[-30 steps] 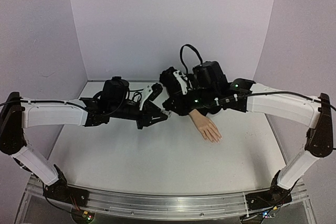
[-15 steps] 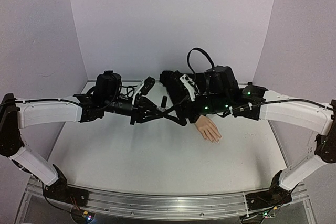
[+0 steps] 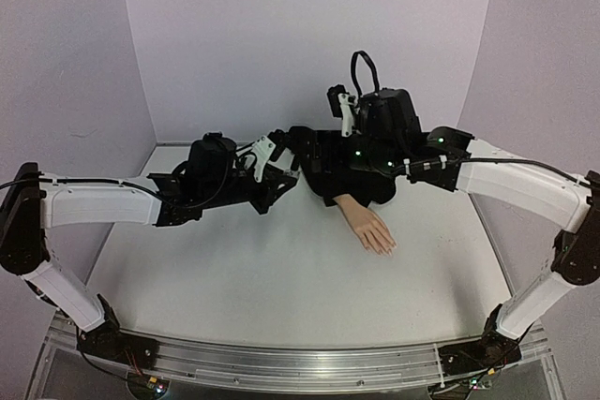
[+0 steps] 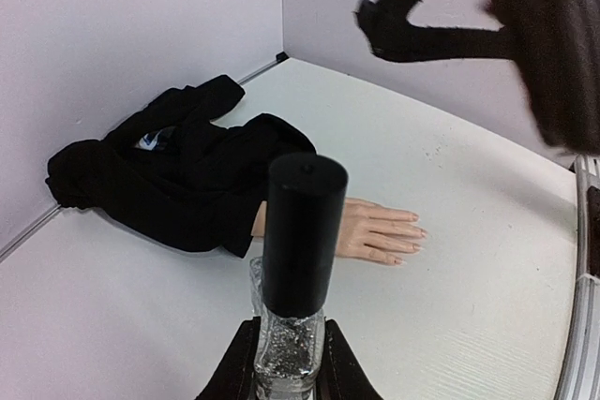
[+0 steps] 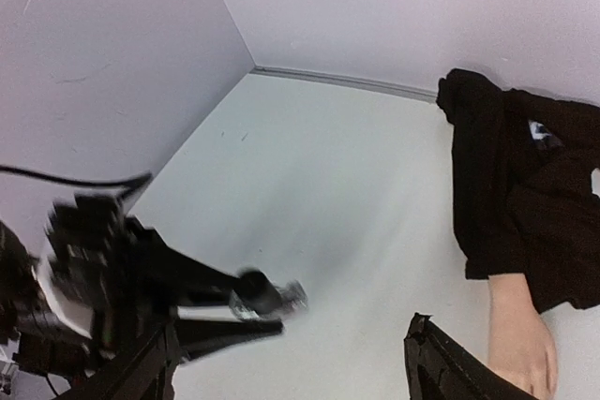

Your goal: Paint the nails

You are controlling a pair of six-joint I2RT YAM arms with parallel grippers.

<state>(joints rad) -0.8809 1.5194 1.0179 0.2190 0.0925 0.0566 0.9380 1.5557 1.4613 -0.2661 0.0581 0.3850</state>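
The peach mannequin hand (image 3: 369, 227) lies palm down right of centre, its black sleeve (image 3: 354, 185) bunched behind it. The nails (image 4: 415, 231) are small and pale at its fingertips. My left gripper (image 3: 278, 171) is shut on a small clear bottle (image 4: 289, 348) of glittery polish, held upright with its black cap (image 4: 302, 231) on. In the left wrist view the hand (image 4: 375, 231) lies just beyond the bottle. My right gripper (image 5: 295, 374) hangs open above and to the right of the bottle (image 5: 270, 294), apart from it, with nothing between its fingers (image 5: 448, 370).
The black sleeve (image 4: 178, 175) spreads toward the back wall corner. Lilac walls close in the table on the left, back and right. A metal rail (image 3: 300, 362) runs along the near edge. Both arms meet over the middle of the white table (image 3: 234, 278).
My right gripper opened and pulled up and away from the bottle's cap. My left gripper carried the bottle slightly back and up. The mannequin hand stayed put.
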